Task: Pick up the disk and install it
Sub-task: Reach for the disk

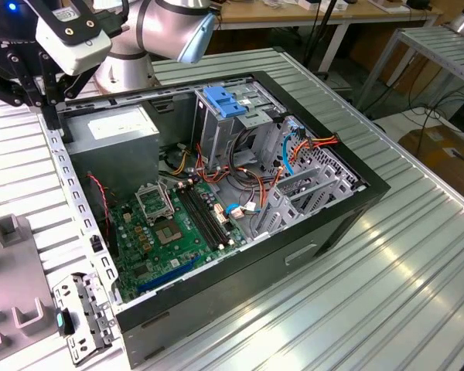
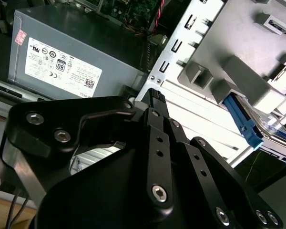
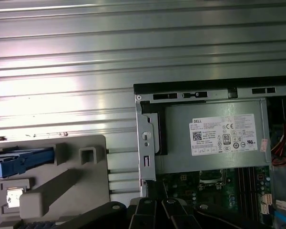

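We see a wide table (image 1: 417, 255) of ribbed, shiny metal slats. Beyond it the room holds further benches (image 1: 441, 42), hanging wires and a cardboard box (image 1: 448, 154) on the floor at the exterior view's right.

An open black computer case (image 1: 216, 301) lies on its side in the middle of the table. The silver arm (image 1: 166, 27) reaches over its far left corner. A grey moulded tray (image 1: 15, 270) sits on the slats just beside the case at the exterior view's left.

Inside the case, the grey power supply (image 1: 112, 127) fills the far left corner and the green motherboard (image 1: 178, 224) lies nearer. A light-blue latch plate (image 1: 224, 100) tops the drive cage, and orange and red wires (image 1: 255, 182) are strung across the cage mouth.

The case's perforated metal rim (image 2: 167, 57) runs between the power supply and the tray.

The disk (image 2: 243, 121) rests in the tray, its blue frame showing in both wrist views (image 3: 24, 162).

The black gripper (image 2: 155, 95) hangs above the rim, apart from the disk. It is closed.
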`<act>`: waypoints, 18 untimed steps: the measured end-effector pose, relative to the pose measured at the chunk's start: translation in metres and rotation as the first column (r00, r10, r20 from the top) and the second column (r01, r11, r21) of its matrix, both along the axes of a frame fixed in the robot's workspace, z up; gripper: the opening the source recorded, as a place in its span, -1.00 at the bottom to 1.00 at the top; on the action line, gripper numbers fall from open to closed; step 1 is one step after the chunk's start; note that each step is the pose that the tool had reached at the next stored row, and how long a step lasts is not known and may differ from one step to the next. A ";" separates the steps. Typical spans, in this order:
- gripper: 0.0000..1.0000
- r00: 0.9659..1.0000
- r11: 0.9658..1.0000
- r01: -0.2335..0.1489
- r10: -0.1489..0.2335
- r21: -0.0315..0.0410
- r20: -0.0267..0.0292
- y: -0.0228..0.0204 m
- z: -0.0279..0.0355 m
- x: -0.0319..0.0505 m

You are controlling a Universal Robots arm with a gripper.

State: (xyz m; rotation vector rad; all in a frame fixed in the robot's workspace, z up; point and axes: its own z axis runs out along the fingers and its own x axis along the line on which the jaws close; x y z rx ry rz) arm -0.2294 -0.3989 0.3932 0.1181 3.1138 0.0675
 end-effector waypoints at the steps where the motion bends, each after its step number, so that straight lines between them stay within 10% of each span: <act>1: -0.79 1.000 1.000 0.000 0.000 0.000 0.000 0.0000 0.0000 -0.0011; 18: -0.79 1.000 1.000 0.000 0.000 0.000 0.000 0.0000 -0.0001 -0.0179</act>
